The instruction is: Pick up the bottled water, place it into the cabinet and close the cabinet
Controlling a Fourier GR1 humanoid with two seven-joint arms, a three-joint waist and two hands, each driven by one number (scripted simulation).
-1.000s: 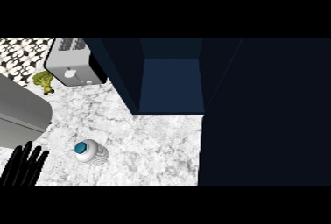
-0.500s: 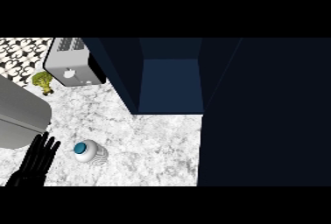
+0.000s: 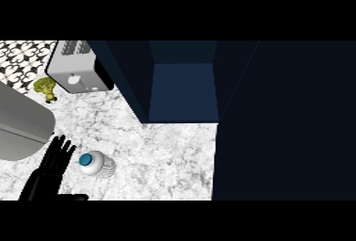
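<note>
Head view shows our left hand [image 3: 50,165], fingers straight and spread, just left of the upright bottled water [image 3: 96,164]. We see no right hand; the open cabinet [image 3: 182,89] lies up and right.

Bare marble counter [image 3: 167,150] lies open between bottled water [image 3: 96,164] and the open cabinet [image 3: 182,89]; toaster [image 3: 78,66] and broccoli [image 3: 46,88] crowd the far left corner

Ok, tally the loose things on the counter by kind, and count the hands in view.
Bottled water: 1
Toaster: 1
Broccoli: 1
Left hand: 1
Total: 4
</note>
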